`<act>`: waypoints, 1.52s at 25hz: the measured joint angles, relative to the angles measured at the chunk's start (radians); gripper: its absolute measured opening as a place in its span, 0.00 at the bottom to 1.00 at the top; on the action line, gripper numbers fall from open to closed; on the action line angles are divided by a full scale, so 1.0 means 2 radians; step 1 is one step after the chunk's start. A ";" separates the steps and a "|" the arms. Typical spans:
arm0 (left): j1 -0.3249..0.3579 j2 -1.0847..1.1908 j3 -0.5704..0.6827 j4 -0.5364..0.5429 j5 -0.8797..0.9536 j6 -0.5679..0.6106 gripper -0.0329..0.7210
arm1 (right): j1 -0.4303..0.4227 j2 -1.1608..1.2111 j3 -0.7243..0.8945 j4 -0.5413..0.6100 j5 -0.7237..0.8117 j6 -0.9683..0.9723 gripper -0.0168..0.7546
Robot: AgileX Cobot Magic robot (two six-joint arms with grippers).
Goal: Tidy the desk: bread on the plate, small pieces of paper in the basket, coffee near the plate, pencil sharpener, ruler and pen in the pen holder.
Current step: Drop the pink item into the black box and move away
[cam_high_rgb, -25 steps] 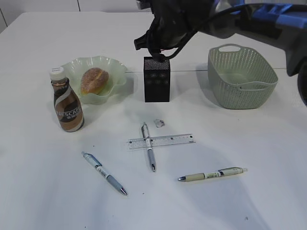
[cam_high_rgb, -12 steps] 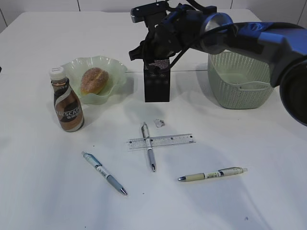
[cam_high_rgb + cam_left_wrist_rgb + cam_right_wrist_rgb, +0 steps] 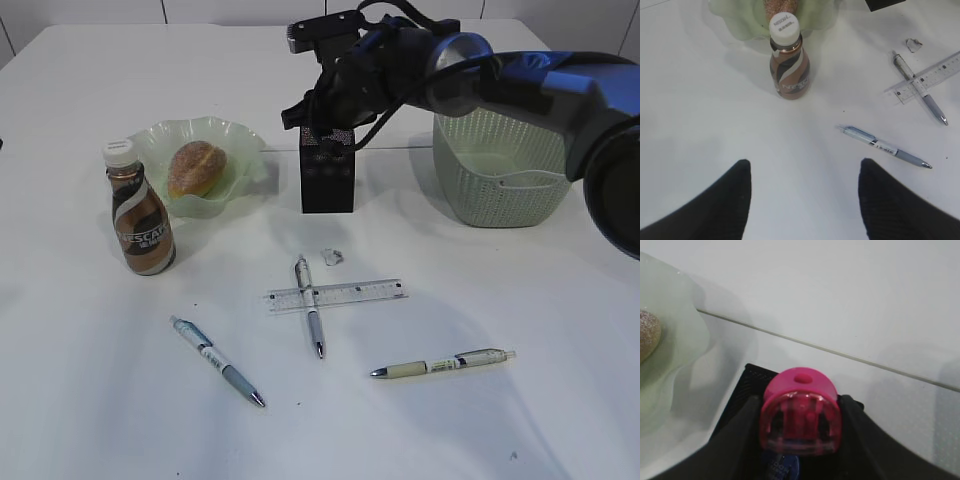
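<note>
Right wrist view: we hold the pink pencil sharpener (image 3: 801, 412) just over the pen holder (image 3: 747, 385)

Our right gripper (image 3: 325, 128) has its fingers clamped on the sharpener's sides, poised above the mesh box's open top so that, as we judge it, a release would drop it inside. Our left gripper (image 3: 802, 200) hangs with its fingers apart and empty, back from the coffee (image 3: 139, 211), which stands beside the plate (image 3: 236, 137) bearing the bread (image 3: 196, 167). The ruler (image 3: 336, 294) lies crossed with a pen (image 3: 310, 305), a paper scrap (image 3: 332, 257) near them, the basket (image 3: 503, 160) well apart
</note>
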 joint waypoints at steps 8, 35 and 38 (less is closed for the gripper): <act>0.000 0.000 0.000 0.000 0.000 0.000 0.67 | 0.000 0.000 0.000 0.010 0.000 0.000 0.46; 0.000 0.000 0.000 0.000 0.000 0.000 0.67 | 0.000 0.000 0.000 0.026 -0.009 0.000 0.55; 0.000 0.000 0.000 0.000 0.000 0.000 0.67 | 0.000 0.000 0.000 0.026 -0.009 0.000 0.55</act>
